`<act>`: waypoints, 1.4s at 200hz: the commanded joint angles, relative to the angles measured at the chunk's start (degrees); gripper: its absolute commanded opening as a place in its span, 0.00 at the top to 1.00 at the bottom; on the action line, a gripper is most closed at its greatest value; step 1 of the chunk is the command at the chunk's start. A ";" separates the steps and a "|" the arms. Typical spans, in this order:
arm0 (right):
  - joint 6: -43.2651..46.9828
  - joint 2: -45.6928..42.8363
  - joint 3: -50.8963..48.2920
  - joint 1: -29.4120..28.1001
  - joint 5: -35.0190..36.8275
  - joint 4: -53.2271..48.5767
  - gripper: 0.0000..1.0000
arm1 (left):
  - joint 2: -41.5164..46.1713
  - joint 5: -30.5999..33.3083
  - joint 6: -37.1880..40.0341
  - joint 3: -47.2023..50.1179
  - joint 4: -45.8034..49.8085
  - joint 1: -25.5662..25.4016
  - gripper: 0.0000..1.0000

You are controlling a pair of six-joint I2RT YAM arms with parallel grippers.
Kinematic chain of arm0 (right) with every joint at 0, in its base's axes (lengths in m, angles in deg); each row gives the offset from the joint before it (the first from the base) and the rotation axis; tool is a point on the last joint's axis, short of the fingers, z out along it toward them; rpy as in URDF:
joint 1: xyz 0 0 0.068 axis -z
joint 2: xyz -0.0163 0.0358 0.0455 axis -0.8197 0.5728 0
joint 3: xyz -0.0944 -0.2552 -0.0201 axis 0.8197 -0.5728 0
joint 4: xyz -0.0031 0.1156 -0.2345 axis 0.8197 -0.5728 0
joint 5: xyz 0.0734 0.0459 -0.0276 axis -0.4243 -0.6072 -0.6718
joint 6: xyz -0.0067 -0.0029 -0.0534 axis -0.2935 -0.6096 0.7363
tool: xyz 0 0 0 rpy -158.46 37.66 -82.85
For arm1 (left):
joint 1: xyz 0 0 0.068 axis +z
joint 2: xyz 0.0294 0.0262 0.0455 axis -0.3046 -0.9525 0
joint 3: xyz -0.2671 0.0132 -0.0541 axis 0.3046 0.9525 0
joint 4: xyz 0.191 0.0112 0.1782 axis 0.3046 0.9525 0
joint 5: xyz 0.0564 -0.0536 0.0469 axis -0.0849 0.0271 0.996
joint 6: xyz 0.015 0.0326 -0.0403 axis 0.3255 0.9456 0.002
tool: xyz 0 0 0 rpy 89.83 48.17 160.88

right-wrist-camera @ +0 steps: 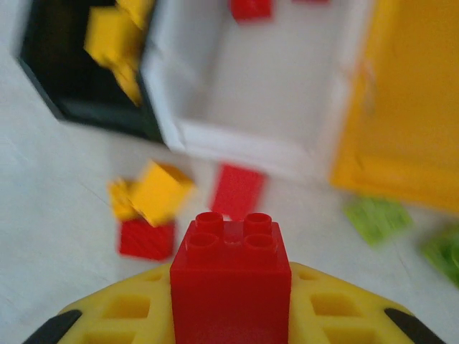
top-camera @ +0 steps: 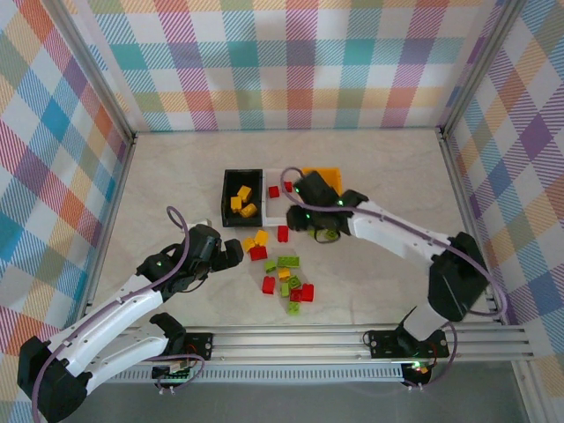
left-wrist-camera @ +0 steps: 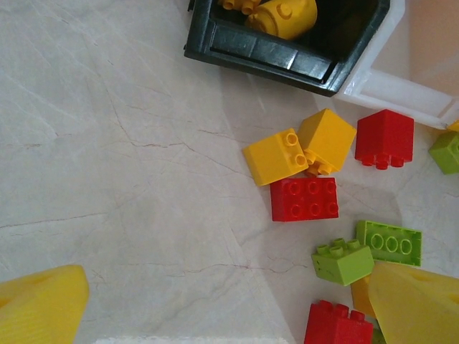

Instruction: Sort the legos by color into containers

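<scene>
The right gripper [right-wrist-camera: 229, 326] is pinching a small red studded plastic brick [right-wrist-camera: 229, 278] between its yellow fingers [right-wrist-camera: 337, 315]. Its jaws are drawn in close against the brick's sides and the studs are facing up. In the overhead view this gripper [top-camera: 302, 198] is hanging over the right part of the white rectangular plastic bin [top-camera: 273, 210], just beside the orange-yellow plastic bin [top-camera: 324, 176]. The right wrist view is blurring.

The left gripper [top-camera: 231, 255] is standing wide open and gripping nothing. It is hovering over the pale marbled tabletop [top-camera: 176, 176] just left of the loose bricks. From its wrist, its two yellow fingertips [left-wrist-camera: 36, 308] are showing in the bottom corners, with mostly bare tabletop between them.

The black rectangular plastic bin [top-camera: 226, 198] is sitting against the left side of the white bin and is holding several yellow bricks [top-camera: 244, 199]. Two red bricks [top-camera: 273, 190] are lying at the far end of the white bin.

The loose legos [top-camera: 284, 273] are lying scattered on the tabletop near the bins, in red, yellow and lime green. Closest to the black bin, two yellow bricks [left-wrist-camera: 276, 158] are touching each other. A flat-lying red brick [left-wrist-camera: 305, 198] is just below them, a red cube-shaped brick [left-wrist-camera: 385, 136] is to their right, and lime green bricks [left-wrist-camera: 342, 259] are further down. Two lime green bricks are lying apart, under the right arm.
</scene>
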 commanded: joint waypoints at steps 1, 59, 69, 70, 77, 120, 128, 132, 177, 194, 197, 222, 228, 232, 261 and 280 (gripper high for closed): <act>2.92 8.38 6.98 1.34 -0.72 1.20 0.73 | -0.44 -1.30 2.30 -1.48 0.29 0.03 0.00; 3.04 22.25 20.66 5.06 0.66 0.72 0.73 | -0.57 -1.48 2.86 -1.83 1.66 0.03 0.00; 3.07 23.84 22.29 5.16 0.83 -0.11 0.73 | -0.65 -1.55 2.86 -1.66 1.49 0.03 0.00; 3.05 23.96 22.49 5.16 0.88 -0.18 0.72 | -0.66 -1.52 2.84 -1.66 1.52 -0.01 0.00; 2.95 25.02 23.46 5.25 0.89 -0.64 0.72 | -0.72 -1.57 2.83 -1.64 1.40 0.03 0.00; -0.41 25.07 24.49 6.34 0.65 -0.81 0.44 | -0.92 -1.88 2.89 -1.63 1.15 0.03 0.00; -0.40 24.43 24.45 6.30 0.60 -0.49 0.39 | -0.81 -1.93 2.94 -1.71 1.13 0.03 0.00; -0.35 24.00 24.36 6.30 0.60 -0.37 0.37 | -0.75 -2.00 2.94 -1.78 1.18 0.03 0.00; 0.25 16.01 19.36 6.30 -1.50 2.21 0.30 | -0.79 -3.84 4.44 -3.26 0.95 0.03 0.00; -0.13 11.55 14.93 6.23 -3.23 3.45 0.30 | -1.95 -5.79 6.12 -4.42 0.68 -0.22 0.00; -0.31 10.86 14.02 6.19 -3.52 3.72 0.29 | -2.29 -6.24 6.38 -4.72 0.60 -0.41 0.00; -0.12 3.31 5.15 5.69 -5.42 5.38 0.29 | -5.82 -7.65 8.12 -6.78 0.16 -3.90 0.01; -0.04 1.45 2.75 5.61 -5.69 5.54 0.29 | -6.93 -7.24 8.34 -7.12 0.15 -5.04 0.01; 0.03 0.18 1.18 5.60 -5.79 5.69 0.29 | -7.73 -7.13 8.44 -7.43 0.15 -5.80 0.01; -0.06 -8.79 -10.57 5.53 -5.70 6.05 0.29 | -14.55 -7.39 9.38 -8.88 0.11 -10.78 0.06; -0.89 -13.08 -16.85 5.51 -5.28 5.61 0.29 | -19.66 -7.60 10.30 -9.73 0.09 -14.11 0.12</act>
